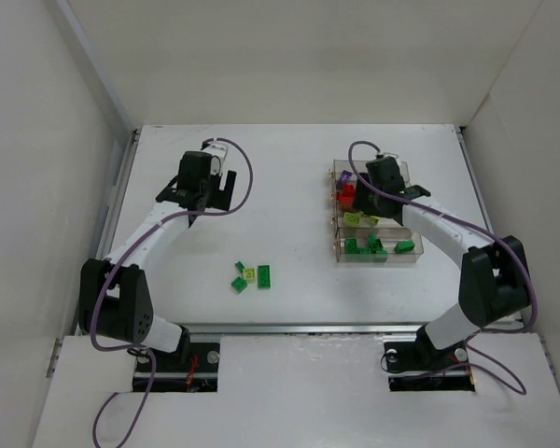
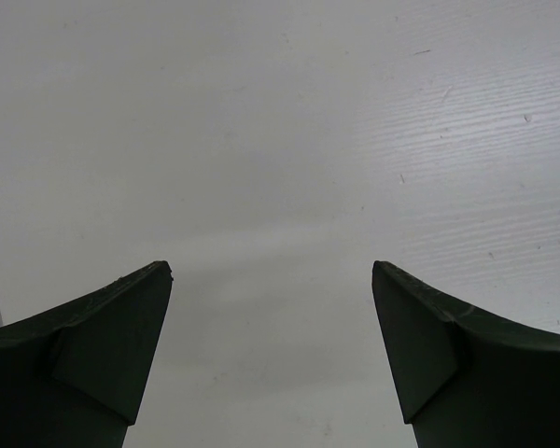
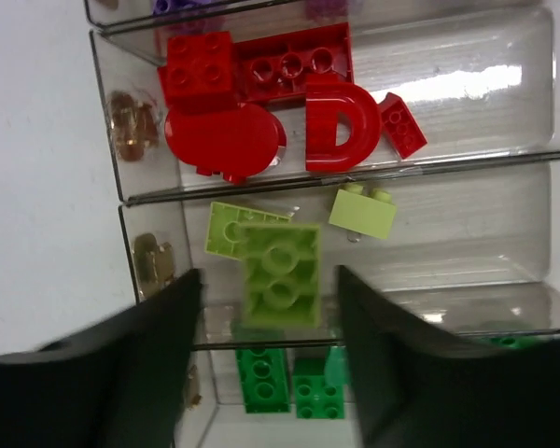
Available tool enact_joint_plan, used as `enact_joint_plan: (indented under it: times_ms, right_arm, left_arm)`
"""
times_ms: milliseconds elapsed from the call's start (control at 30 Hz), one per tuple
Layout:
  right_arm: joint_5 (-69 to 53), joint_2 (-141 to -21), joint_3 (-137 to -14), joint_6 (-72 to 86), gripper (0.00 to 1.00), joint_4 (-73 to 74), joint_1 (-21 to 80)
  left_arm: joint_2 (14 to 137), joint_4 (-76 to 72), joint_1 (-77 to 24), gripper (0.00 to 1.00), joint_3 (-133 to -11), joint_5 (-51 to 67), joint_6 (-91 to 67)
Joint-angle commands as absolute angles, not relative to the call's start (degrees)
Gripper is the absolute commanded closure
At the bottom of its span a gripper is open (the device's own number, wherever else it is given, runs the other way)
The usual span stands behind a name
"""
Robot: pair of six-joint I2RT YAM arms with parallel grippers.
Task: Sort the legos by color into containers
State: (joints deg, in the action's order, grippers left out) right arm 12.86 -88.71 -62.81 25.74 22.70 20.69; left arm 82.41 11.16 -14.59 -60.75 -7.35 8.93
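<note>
A robotics lab test cell: a white table [image 1: 289,168] boxed in by plain white panels [image 1: 37,187] on three sides, a left arm [image 1: 149,233] and right arm [image 1: 448,229] bolted at its near edge, trailing purple cables [image 1: 245,173].

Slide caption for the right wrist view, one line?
Right gripper open over the yellow-green bin, a yellow-green brick seen between its fingers, red bricks one bin over.

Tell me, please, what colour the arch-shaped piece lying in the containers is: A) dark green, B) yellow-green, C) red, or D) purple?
C: the right wrist view shows the arch is red, lying in one compartment of the containers beside other red legos.
</note>
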Motion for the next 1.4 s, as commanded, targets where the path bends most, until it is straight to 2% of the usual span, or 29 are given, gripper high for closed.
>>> enact_joint_plan:
  times_ms: [0, 33, 67, 100, 233, 300, 400, 567, 733, 967, 1100, 1233, 1367]
  right_arm:
    - [14.94, -88.42, -63.89, 25.22, 0.26, 22.15, 20.83]
    - [14.94, -88.94, -64.42, 25.22, 0.15, 22.67, 20.83]
    - [15.46, -88.95, -64.42, 24.53, 0.00, 23.46, 20.83]
    - [15.47, -88.16, -65.03, 23.48, 0.00, 23.47, 20.83]
    - [18.71, -84.73, -66.35, 19.87, 0.00, 24.08, 25.30]
    - [19.34, -82.37, -66.36, 15.94, 0.00, 22.60, 30.74]
    - [13.64, -81.83, -67.93, 10.74, 0.00, 20.92, 38.83]
    - [10.72, -90.16, -72.68, 14.84, 0.00, 25.83, 47.97]
    - [8.00, -95.62, -74.61, 20.91, 0.00, 25.14, 55.36]
    - [7.38, -102.65, -76.46, 31.02, 0.05, 25.31, 60.11]
    - [8.52, -105.20, -77.16, 36.02, 0.12, 26.36, 63.36]
    - [10.37, -108.45, -77.96, 39.81, 0.13, 27.42, 63.98]
    - [11.69, -111.08, -79.80, 40.34, 0.22, 26.37, 63.98]
  left_arm:
    - [79.89, 11.34, -14.94, 0.13, -60.64, -6.94, 9.49]
    - [79.89, 11.34, -14.94, 0.13, -60.64, -6.94, 9.49]
    - [79.89, 11.34, -14.94, 0.13, -60.64, -6.94, 9.49]
    - [79.37, 11.34, -14.94, 0.13, -60.64, -6.94, 10.01]
    - [79.37, 11.34, -14.94, 0.13, -60.64, -7.47, 10.02]
    - [79.37, 11.34, -14.94, 0.13, -60.12, -8.17, 10.02]
    - [78.84, 11.34, -14.94, 0.12, -60.12, -11.59, 10.63]
    - [77.70, 11.34, -13.80, 0.09, -59.60, -21.34, 11.69]
    - [72.96, 11.87, -7.49, 0.06, -56.09, -21.36, 9.94]
    - [65.76, 10.81, -3.08, 0.06, -51.77, -16.71, 9.93]
    - [64.43, 10.28, -2.55, 0.06, -51.77, -15.03, 9.93]
    - [64.42, 10.81, -2.55, 0.06, -52.38, -15.03, 9.40]
    - [64.42, 11.34, -2.55, 0.06, -52.91, -13.97, 9.40]
